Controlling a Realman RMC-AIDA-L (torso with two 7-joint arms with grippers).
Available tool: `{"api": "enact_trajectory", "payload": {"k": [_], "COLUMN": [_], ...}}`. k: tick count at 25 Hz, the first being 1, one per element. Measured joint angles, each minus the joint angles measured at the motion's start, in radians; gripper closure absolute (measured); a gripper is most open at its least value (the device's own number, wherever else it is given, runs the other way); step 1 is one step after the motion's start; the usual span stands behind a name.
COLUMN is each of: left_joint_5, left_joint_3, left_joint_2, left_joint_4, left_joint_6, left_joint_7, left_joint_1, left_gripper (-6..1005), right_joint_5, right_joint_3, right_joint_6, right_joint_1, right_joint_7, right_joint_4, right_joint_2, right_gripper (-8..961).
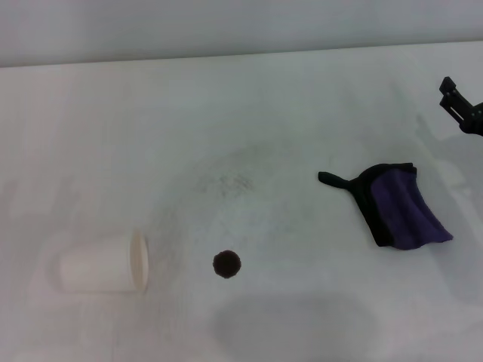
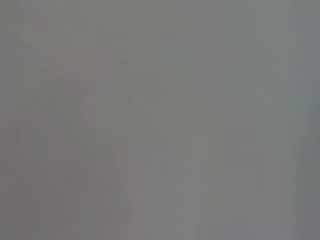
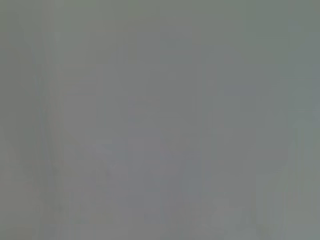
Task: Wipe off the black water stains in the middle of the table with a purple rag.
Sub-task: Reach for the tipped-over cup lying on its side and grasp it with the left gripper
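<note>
Right end effector (image 1: 460, 102) at table (image 1: 302, 90) edge, open, purple rag (image 1: 400, 205) near, stain (image 1: 226, 263) apart.

only the right gripper (image 1: 455, 102) shows, at the head view's right edge.

Purple rag (image 1: 407, 207) edged black, brownish-black stain (image 1: 226, 263), white cup (image 1: 104, 263), white table (image 1: 249, 113) with grey scuffs.

Matt white table (image 1: 287, 90), soft purple cloth rag (image 1: 404, 207), smooth matt white cup (image 1: 102, 264).
</note>
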Motion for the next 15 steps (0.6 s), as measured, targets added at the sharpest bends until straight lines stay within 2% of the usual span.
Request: {"api": "enact_trajectory", "payload": {"k": [15], "left_joint_5": [0.006], "left_joint_3": [0.007], "left_joint_2": [0.0], "left_joint_4": [-0.011], "left_joint_6": [0.01], "left_joint_7": [0.004], "left_joint_1": [-0.007], "left_gripper": [123], "right_joint_5": [0.0], "right_joint_3": [0.0], "right_joint_6": [-0.007], "right_joint_1": [-0.004], "right_joint_7": [-0.002], "right_joint_4": [0.001], "right_joint_2": [0.0], "right_gripper": [77]}}
